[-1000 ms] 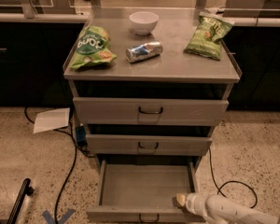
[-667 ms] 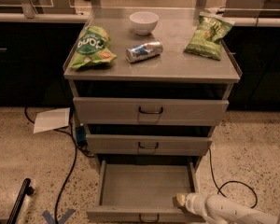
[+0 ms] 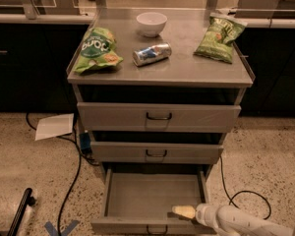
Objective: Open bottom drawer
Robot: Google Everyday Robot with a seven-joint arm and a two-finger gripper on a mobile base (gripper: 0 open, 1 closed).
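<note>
Bottom drawer [image 3: 155, 199] at lower centre stands pulled well out, so the task looks done, with the gripper [image 3: 184, 211] at its front rim, open and holding nothing.

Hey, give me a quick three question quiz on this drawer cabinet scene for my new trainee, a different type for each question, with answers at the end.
1. True or false: the bottom drawer is pulled out.
2. Which item lies on its side on the cabinet top? A) bowl B) can C) bottle
3. Fill in: the gripper is at the front edge of the ___ drawer, toward the right end as the camera sees it.

Key: 1 true. 2 B. 3 bottom.
</note>
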